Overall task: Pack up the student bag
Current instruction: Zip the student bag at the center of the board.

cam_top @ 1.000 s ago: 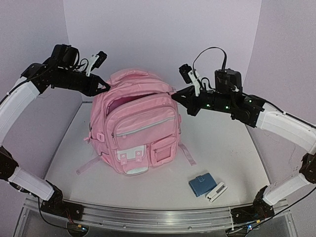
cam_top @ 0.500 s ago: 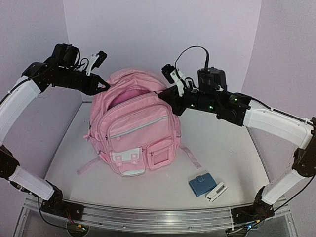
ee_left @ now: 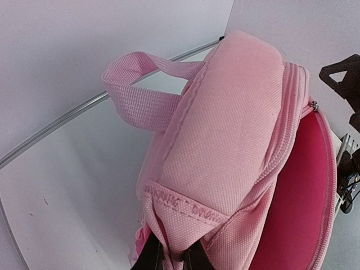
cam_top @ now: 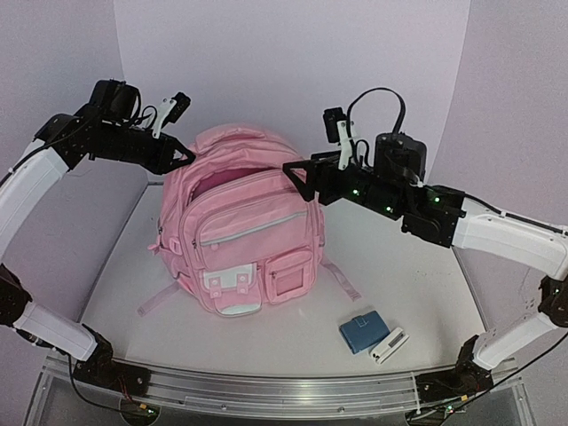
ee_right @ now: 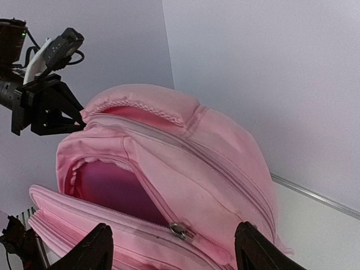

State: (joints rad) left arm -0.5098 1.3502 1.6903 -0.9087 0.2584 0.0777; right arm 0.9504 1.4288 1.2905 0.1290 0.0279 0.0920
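Observation:
The student bag point(cam_top: 244, 240) is a big light-pink backpack standing upright in the middle of the table, its main compartment partly unzipped and showing a dark pink inside point(ee_right: 107, 185). My left gripper point(cam_top: 182, 157) is shut on a fold of fabric at the bag's upper left corner point(ee_left: 171, 259), below the top handle point(ee_left: 140, 95). My right gripper point(cam_top: 298, 179) is open at the bag's upper right. Its fingers stand wide on either side of the metal zipper pull point(ee_right: 179, 229) without touching it.
A blue wallet-like case point(cam_top: 360, 333) and a small white object point(cam_top: 389, 345) lie on the table at the front right, near the right arm's base. White walls enclose the table at the back and sides.
My right gripper slid left along the bag's top while shut, then opened and let go. The left gripper kept its hold and stayed put.

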